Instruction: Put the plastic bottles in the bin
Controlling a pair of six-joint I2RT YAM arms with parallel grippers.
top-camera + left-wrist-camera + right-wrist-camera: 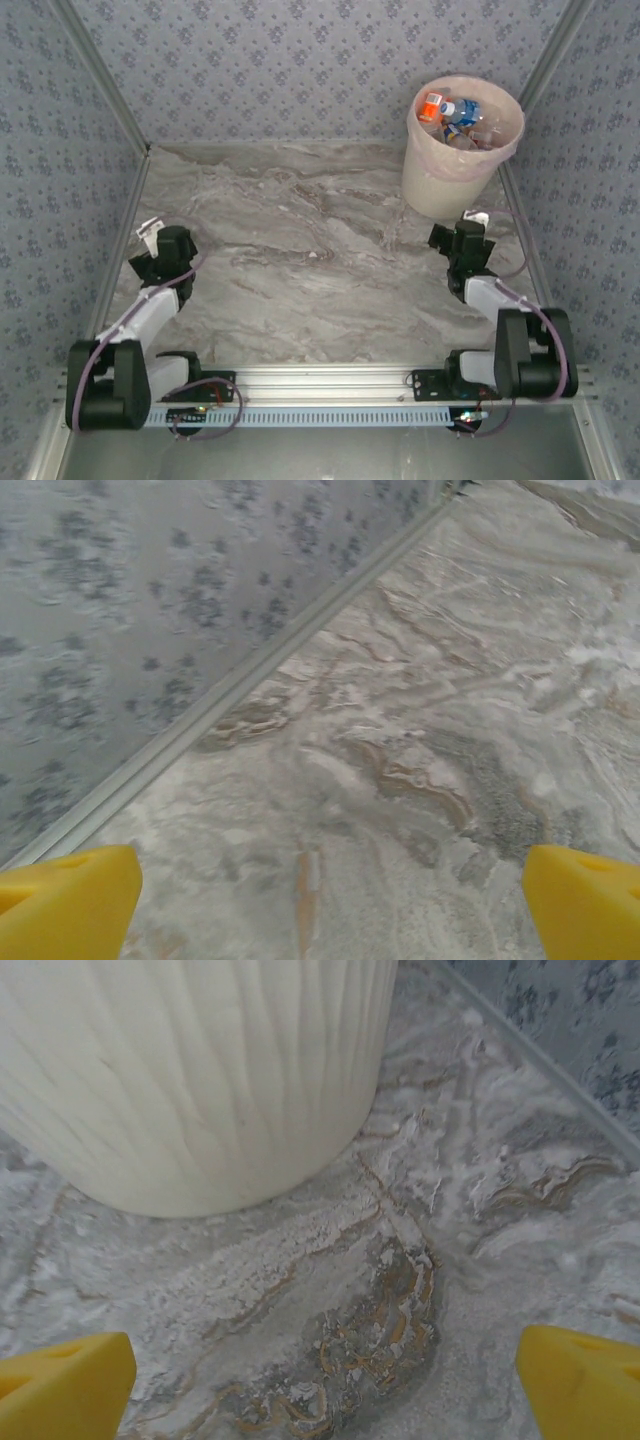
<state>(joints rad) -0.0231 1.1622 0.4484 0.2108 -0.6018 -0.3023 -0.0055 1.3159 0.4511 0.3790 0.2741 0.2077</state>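
Inside the bin (445, 188) lie the plastic bottles (452, 110).

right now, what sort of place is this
Probably a robot test cell: a marble-patterned table walled in by patterned panels, an aluminium rail at its near edge, and a lined bin holding plastic bottles.

1. The worktop (300, 260) was a grey-white marble pattern with brownish veins.
2. Blue-grey walls (280, 60) with a floral print enclosed it left, far and right.
3. Metal strips (122, 240) edged the wall bases, and an aluminium rail (330, 380) ran along the near side.
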